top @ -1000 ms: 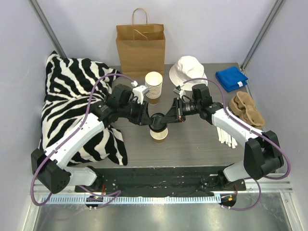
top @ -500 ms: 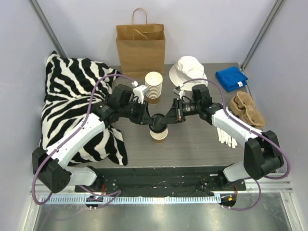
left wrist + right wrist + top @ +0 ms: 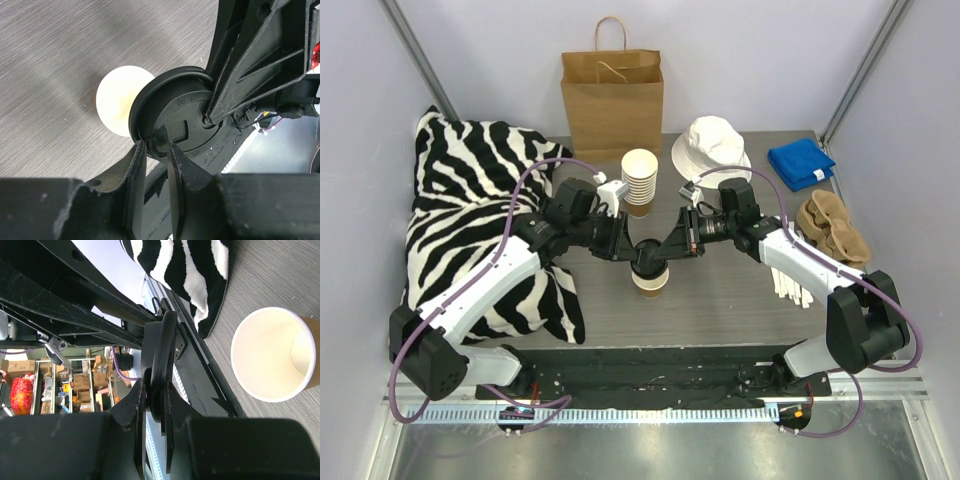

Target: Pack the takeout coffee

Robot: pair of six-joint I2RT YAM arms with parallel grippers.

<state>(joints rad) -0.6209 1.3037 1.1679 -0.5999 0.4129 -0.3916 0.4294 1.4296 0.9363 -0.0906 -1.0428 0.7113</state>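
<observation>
Wrist views: lid [image 3: 175,125] face-on at left, edge-on at right, cup [image 3: 270,352] open.

Both arms reach forward with elbows out and forearms angled inward, so the left gripper [image 3: 156,146] and right gripper [image 3: 155,389] meet nose to nose, the right pinching one black lid [image 3: 175,120], the left's fingers still part open at its edge.

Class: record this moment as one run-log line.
right fingers: clamp black lid | left fingers: straddle lid rim | paper cup: lidless, upright
</observation>
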